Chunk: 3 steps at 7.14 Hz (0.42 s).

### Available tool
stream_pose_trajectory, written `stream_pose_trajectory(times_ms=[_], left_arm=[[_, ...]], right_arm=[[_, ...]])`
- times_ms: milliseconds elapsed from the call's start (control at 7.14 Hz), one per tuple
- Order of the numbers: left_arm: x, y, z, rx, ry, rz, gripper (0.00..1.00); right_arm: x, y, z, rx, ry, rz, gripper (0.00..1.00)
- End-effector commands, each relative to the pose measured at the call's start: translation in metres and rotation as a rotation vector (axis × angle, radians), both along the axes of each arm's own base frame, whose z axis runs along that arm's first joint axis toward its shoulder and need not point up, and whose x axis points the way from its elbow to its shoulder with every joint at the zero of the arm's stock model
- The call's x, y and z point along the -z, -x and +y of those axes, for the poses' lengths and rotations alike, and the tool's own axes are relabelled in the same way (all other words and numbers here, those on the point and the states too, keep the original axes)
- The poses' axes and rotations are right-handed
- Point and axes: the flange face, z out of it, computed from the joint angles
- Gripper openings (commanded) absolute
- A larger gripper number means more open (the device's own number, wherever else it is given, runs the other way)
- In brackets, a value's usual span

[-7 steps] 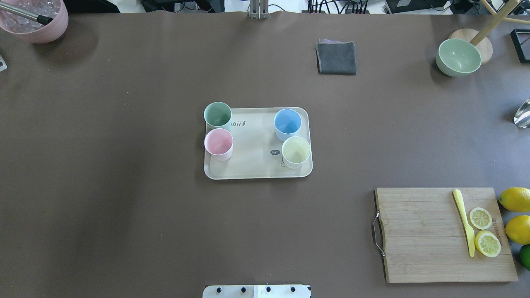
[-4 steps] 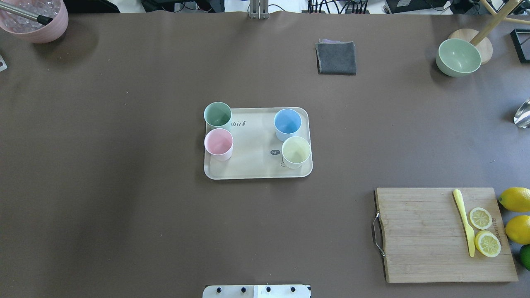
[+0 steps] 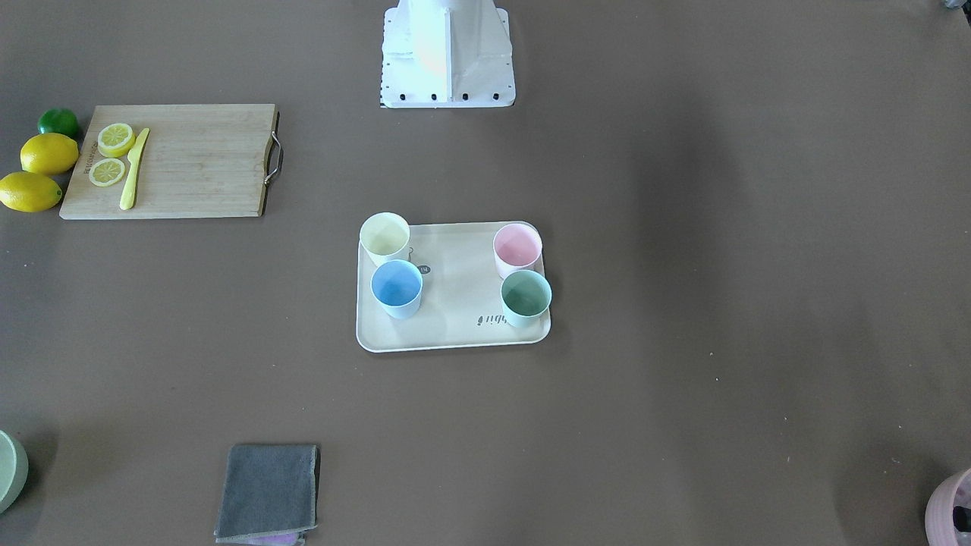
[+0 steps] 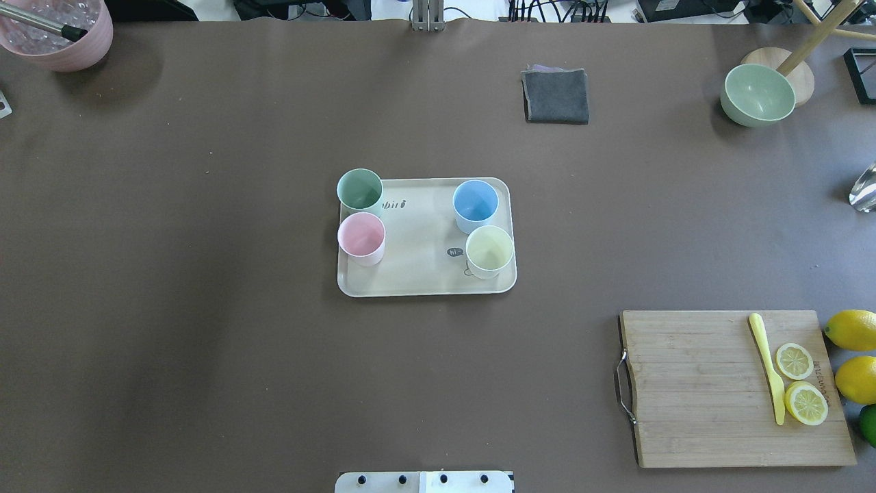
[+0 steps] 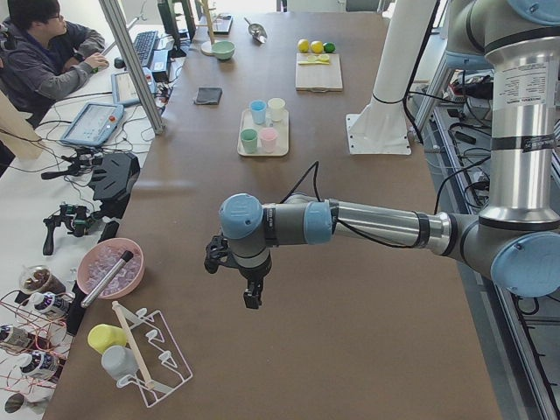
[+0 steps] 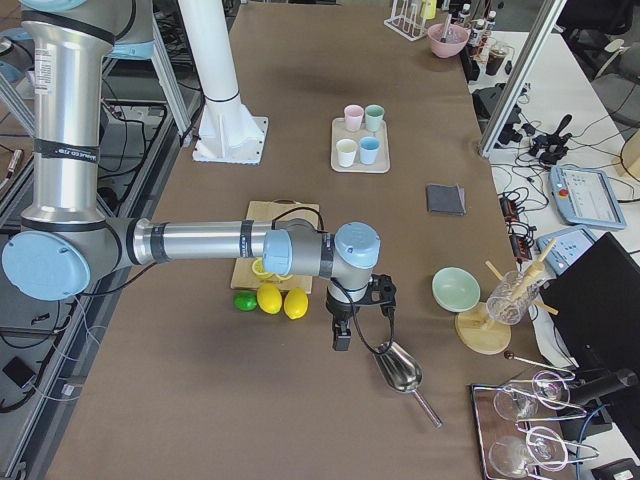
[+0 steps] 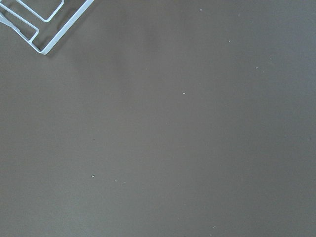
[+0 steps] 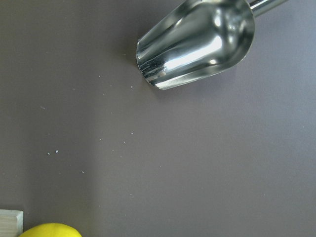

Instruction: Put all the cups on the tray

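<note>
The cream tray (image 4: 424,277) lies at the table's middle. Several cups stand upright on it: green (image 4: 359,190) and pink (image 4: 361,236) on its left side, blue (image 4: 475,202) and pale yellow (image 4: 489,250) on its right. The front-facing view shows the tray (image 3: 455,334) with the same cups. My left gripper (image 5: 251,297) hangs over bare table far from the tray, seen only in the exterior left view. My right gripper (image 6: 341,338) hangs near a metal scoop (image 8: 197,42), seen only in the exterior right view. I cannot tell whether either is open or shut.
A wooden cutting board (image 4: 698,390) with lemon slices and a yellow knife lies at front right, lemons (image 4: 852,330) beside it. A grey cloth (image 4: 556,96) and green bowl (image 4: 758,94) sit at the back, a pink bowl (image 4: 55,31) at back left. A wire rack (image 5: 144,359) stands beyond the left gripper.
</note>
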Motion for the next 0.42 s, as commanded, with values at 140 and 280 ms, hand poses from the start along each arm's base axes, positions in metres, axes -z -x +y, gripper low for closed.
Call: stream_pose_trajectory(times_ms=[140,280], left_arm=[[0.0004,0.0000,0.0002,0.001,0.000,0.000,0.98],[0.0004,0.0000,0.0002,0.000,-0.001,0.000,0.98]], right_arm=[[0.0014,0.0001,-0.0001,0.000,-0.003,-0.001,1.00],[0.0023,0.0003,-0.0001,0.000,-0.004,-0.004,1.00]])
